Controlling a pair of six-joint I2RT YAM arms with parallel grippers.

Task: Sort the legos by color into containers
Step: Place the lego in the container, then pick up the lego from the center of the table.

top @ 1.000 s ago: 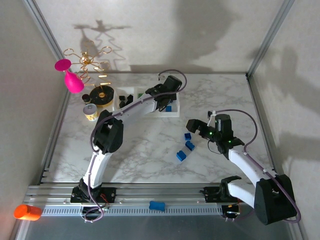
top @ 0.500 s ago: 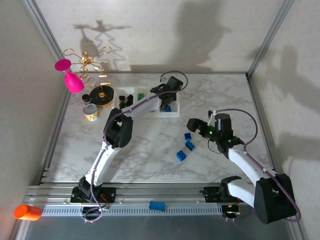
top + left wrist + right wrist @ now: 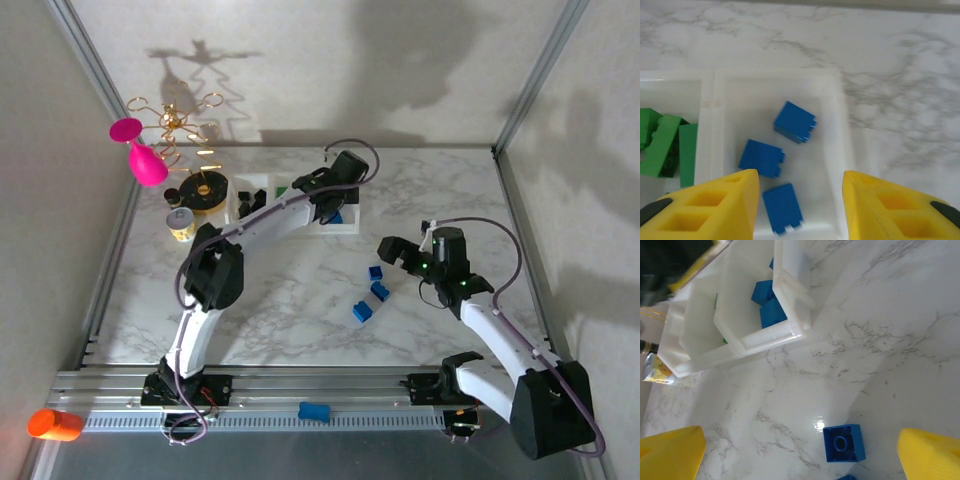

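Observation:
The clear three-compartment tray (image 3: pixel 345 228) stands at the back of the marble table. Black legos (image 3: pixel 250 203) lie in its left compartment and green ones (image 3: pixel 665 145) in the middle. My left gripper (image 3: pixel 335 200) hovers over the right compartment, open, its yellow fingers (image 3: pixel 715 210) clear of the three blue legos (image 3: pixel 795 121) (image 3: pixel 761 158) (image 3: pixel 782 207) on the floor below. My right gripper (image 3: pixel 398 255) is wide open and empty, well above the table near three loose blue legos (image 3: pixel 375 272) (image 3: pixel 381 291) (image 3: pixel 362 312). One of them lies studs-down (image 3: pixel 844 442) between its fingers (image 3: pixel 932 455).
A black-and-gold disc (image 3: pixel 207 192), a small tin (image 3: pixel 181 222) and a gold wire tree with a pink ornament (image 3: pixel 148 165) stand left of the tray. A light-blue piece (image 3: pixel 314 411) rests on the front rail, an orange cylinder (image 3: pixel 55 424) at the near left corner.
The left jaws have spread apart over the right compartment and a blue lego now lies loose beneath them. The right gripper has drifted slightly to the right.

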